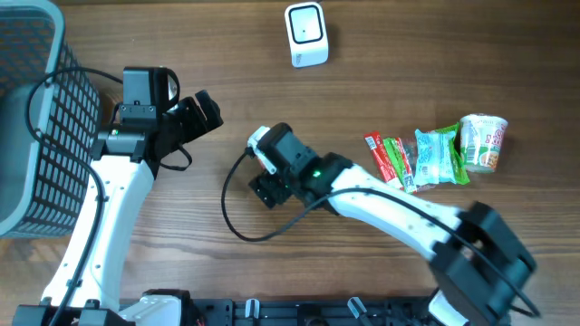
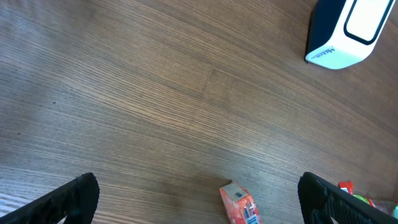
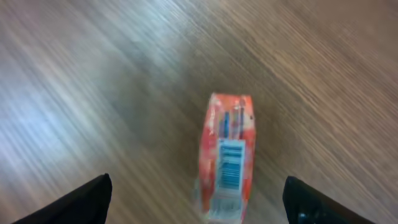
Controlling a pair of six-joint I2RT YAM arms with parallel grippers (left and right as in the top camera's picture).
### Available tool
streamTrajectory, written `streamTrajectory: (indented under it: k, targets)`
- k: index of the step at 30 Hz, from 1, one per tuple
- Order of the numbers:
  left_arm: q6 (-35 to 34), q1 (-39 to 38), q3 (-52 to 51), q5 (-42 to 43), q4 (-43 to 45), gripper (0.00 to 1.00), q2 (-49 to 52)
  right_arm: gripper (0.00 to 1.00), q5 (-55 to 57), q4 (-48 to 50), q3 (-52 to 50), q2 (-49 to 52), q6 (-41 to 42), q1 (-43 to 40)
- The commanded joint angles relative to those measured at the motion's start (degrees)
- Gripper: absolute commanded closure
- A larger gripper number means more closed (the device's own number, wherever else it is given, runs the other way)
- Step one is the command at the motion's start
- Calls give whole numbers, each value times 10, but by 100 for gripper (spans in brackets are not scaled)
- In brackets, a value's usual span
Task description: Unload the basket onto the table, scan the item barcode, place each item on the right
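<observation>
The item, an orange box (image 3: 227,158), lies on the wood table with its barcode label (image 3: 230,163) facing up. My right gripper (image 3: 198,190) is open above it, with the box between the spread fingers and touching neither. The left wrist view shows one end of the box (image 2: 239,202) at the bottom edge, and my left gripper (image 2: 198,186) open and empty over bare wood. In the overhead view the box is hidden under my right gripper (image 1: 267,188). My left gripper (image 1: 201,113) is to its left. The white scanner (image 1: 306,34) stands at the far edge of the table and shows as the scanner (image 2: 348,31) at the top right of the left wrist view.
A grey wire basket (image 1: 36,118) fills the left side. To the right lie several snack packets (image 1: 399,158) and a cup of noodles (image 1: 482,142). A black cable (image 1: 237,226) loops from the right gripper back along its arm.
</observation>
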Motion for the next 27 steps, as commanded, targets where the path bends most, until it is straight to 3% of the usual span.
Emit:
streamTrajectory:
  k: [1,5,13,18,20,22,27]
  targets:
    - [1,2,0,-5,2,0,-3,15,35,24,0,42,11,0]
    - [1,2,0,-5,2,0,-3,27,98,24,0,47,24,-5]
    - [1,2,0,-5,2,0,-3,29,101,13,2,45,51,-89]
    - [1,2,0,-5,2,0,-3,29,101,-33,62,2,49,-96]
    - [1,2,0,-5,2,0,-3,24,82,-25,73,-12,12,-96]
    - [1,2,0,-5,2,0,-3,5,-7,-28,72,-10,-82,-96]
    - [1,2,0,-5,2,0,-3,7,14,-58,64,8,-169,-96]
